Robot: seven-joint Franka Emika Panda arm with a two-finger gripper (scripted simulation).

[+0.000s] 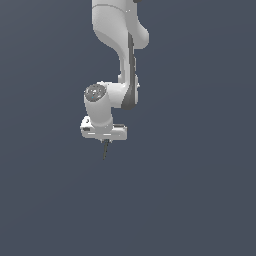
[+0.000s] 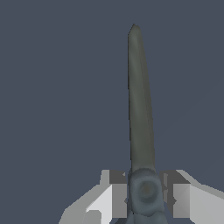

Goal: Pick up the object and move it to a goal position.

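The object shows as a thin dark grey pointed shaft (image 1: 105, 150) hanging down from under the white hand in the exterior view. In the wrist view the shaft (image 2: 140, 100) runs long and tapered away from the fingers, with its pivot clamped between them. Any ring loops are hidden. My gripper (image 1: 106, 142) is shut on the object, and in the wrist view my gripper (image 2: 145, 192) has a pale finger (image 2: 107, 197) on each side of the pivot. The object is held in the air above the plain grey surface.
The white arm (image 1: 120, 45) comes down from the top of the exterior view. A flat dark blue-grey surface (image 1: 200, 200) fills the background. No goal marker shows.
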